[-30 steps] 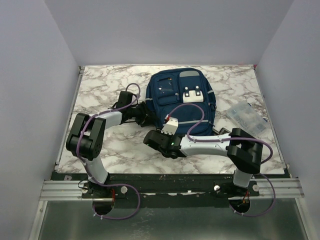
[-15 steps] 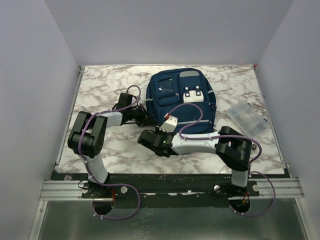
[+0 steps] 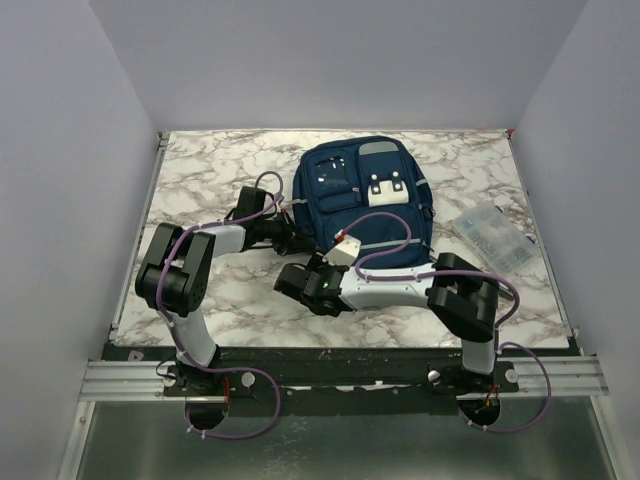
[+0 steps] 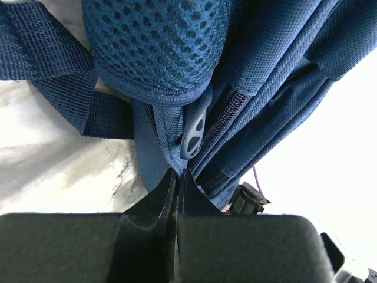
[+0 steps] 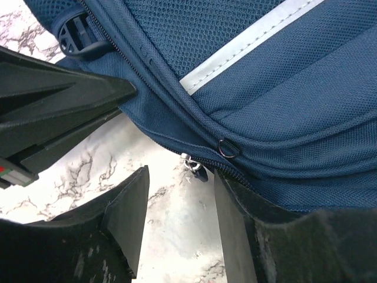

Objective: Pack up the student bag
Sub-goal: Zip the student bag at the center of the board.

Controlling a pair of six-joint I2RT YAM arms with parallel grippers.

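My left gripper (image 4: pixel 177 177) is clamped fully shut, tips jammed right up against the side seam of the navy blue fabric backpack (image 3: pixel 362 200), just below a grey plastic zipper pull (image 4: pixel 196 125). Honestly can't tell if any cloth is pinched in there. My right gripper (image 5: pixel 179 177) is parted with nothing in it. A small metal zipper slider (image 5: pixel 193 164) sits just ahead of the gap, on the bag's lower edge. The bag's lying flat on the white marble-pattern tabletop (image 3: pixel 200 180), right in front of both sets of tips.
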